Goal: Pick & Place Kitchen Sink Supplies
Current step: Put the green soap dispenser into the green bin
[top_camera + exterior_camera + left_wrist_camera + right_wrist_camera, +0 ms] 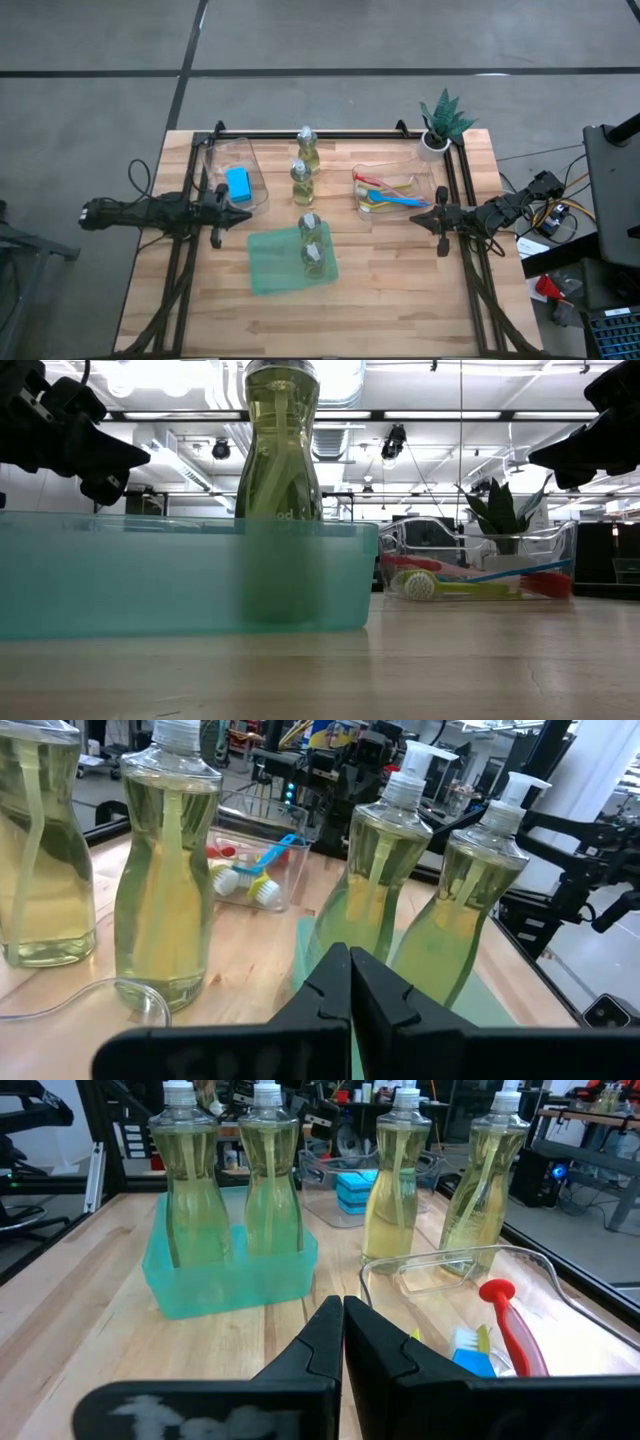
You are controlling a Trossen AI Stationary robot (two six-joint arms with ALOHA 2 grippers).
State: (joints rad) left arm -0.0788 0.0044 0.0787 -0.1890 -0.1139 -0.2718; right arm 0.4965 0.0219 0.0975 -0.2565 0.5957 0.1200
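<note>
The left gripper (pixel 232 213) and right gripper (pixel 425 215) both have fingers pressed together, holding nothing, at mid-left and mid-right. Two bottles (pixel 312 244) stand in the teal tray (pixel 268 268) at centre, two more (pixel 303 167) above. The tall bottles may topple if a closed gripper knocks one while approaching.

Two matte black jointed arms, slender tapered fingers, right arm trailing coloured wires.
</note>
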